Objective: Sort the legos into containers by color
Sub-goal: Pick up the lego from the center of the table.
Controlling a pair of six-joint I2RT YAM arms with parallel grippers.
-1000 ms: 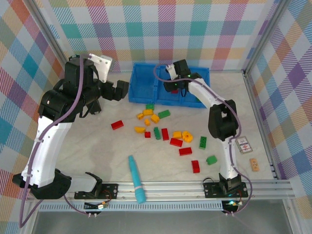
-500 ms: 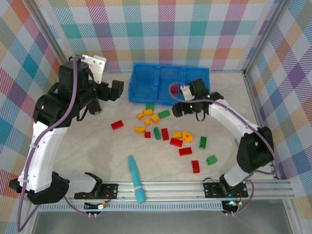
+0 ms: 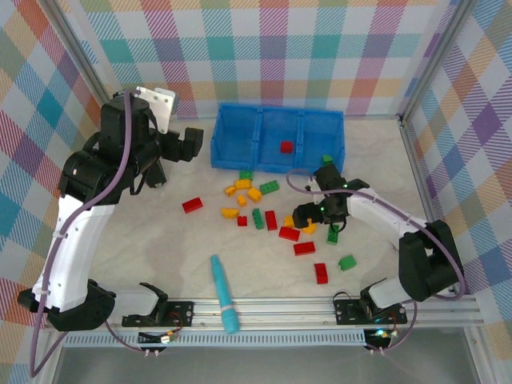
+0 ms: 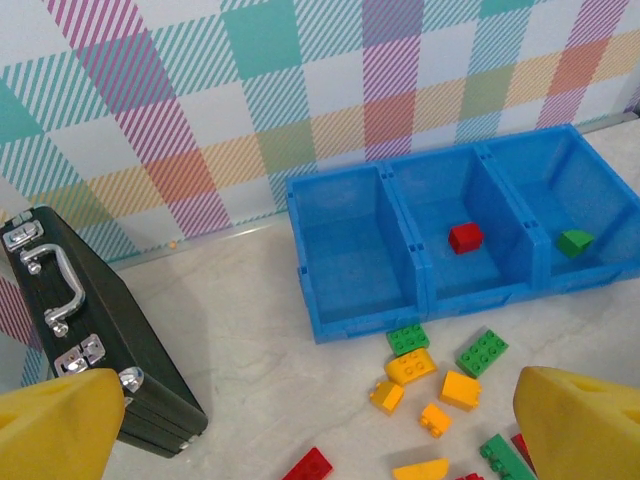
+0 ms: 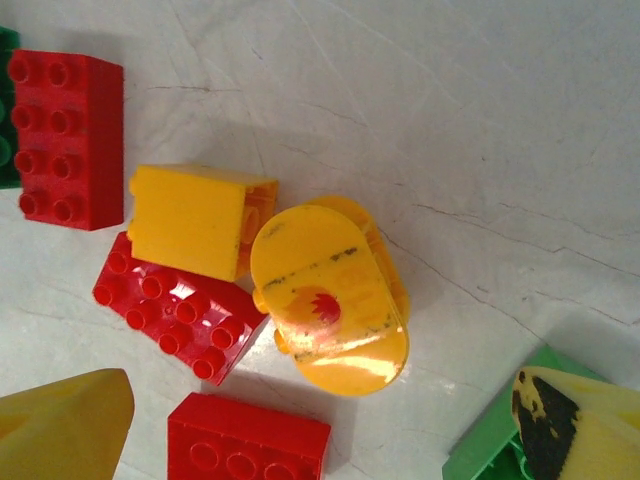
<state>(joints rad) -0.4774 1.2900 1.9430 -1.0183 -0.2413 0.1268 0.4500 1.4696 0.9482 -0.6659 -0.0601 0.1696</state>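
- My right end effector (image 5: 320, 425) hangs low over the loose legos (image 3: 270, 220) on the table (image 3: 160, 240). Its fingers (image 5: 60, 430) are spread wide with nothing between them.
- Directly beneath it lies a round yellow lego (image 5: 330, 300). It touches a square yellow lego (image 5: 200, 220), which overlaps a red lego (image 5: 175, 310). A green lego (image 5: 485, 445) sits partly under the right-hand finger.
- My left end effector (image 4: 320, 420) is spread as well and carries nothing. It is held up to the left of the bin (image 4: 365, 300), well apart from the pile.
- In the bin, one red brick (image 4: 465, 237) lies in the middle compartment and one green brick (image 4: 575, 241) in the right one. Most bricks are still on the table, so I judge the sorting barely begun.
- I expect these pieces to be light, rigid and glossy. They won't crush, but they could skid or pivot out of a poor pinch.
- I'd take the round yellow lego across its flat faces rather than over the curve, coming straight down. Its neighbours touch it, so a finger may nudge them.
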